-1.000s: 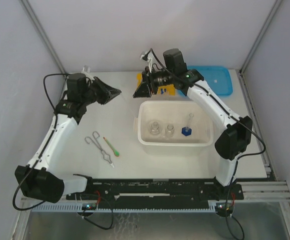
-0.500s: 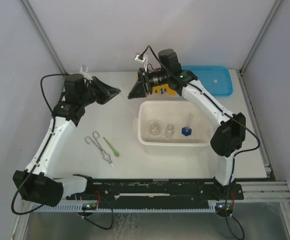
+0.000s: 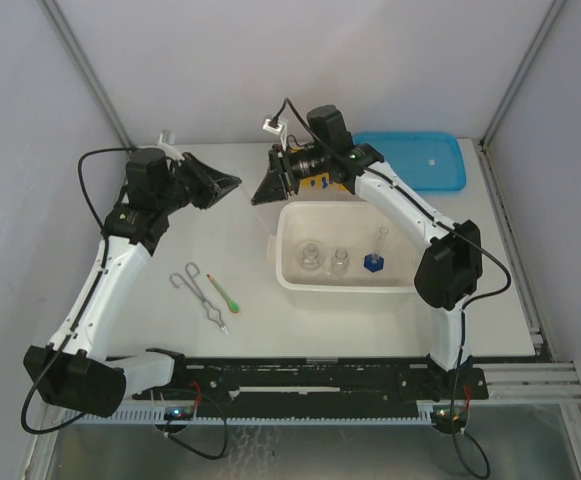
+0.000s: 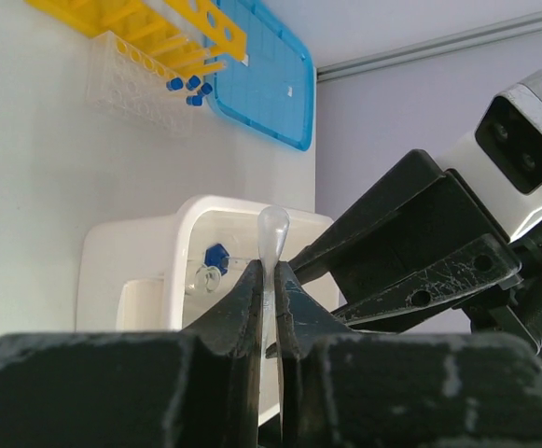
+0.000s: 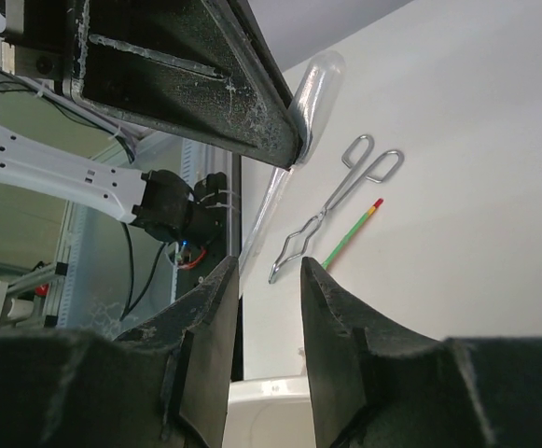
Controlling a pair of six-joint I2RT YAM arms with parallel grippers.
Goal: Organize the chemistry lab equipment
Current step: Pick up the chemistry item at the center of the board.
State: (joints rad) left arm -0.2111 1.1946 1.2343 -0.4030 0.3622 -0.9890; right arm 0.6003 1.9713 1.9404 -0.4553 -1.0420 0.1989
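Note:
My left gripper [image 3: 238, 183] [image 4: 271, 280] is shut on a thin clear pipette [image 4: 272, 229], held above the table left of the tub. Its bulb [image 5: 315, 86] sticks out past the left fingers [image 5: 187, 84]. My right gripper [image 3: 255, 198] [image 5: 271, 271] is open and empty, its tips just right of the left gripper, and its fingers [image 4: 410, 252] reach in beside the pipette. The metal tongs [image 3: 198, 293] [image 5: 336, 205] and the green-tipped stick [image 3: 224, 294] [image 5: 345, 238] lie on the table at the left. The yellow rack [image 3: 322, 183] [image 4: 159, 28] with blue-capped tubes [image 4: 191, 86] stands behind the tub, partly hidden.
The white tub [image 3: 280, 250] [image 4: 140, 252] holds two small glass vessels [image 3: 311, 254] and a blue-based one [image 3: 374, 262]. The blue lid [image 3: 420, 160] [image 4: 266, 84] lies at the back right. A clear rack [image 4: 135, 79] stands by the yellow one.
My right gripper has moved left from over the yellow rack toward the left gripper's tip. The left gripper has kept hold of the pipette and barely shifted.

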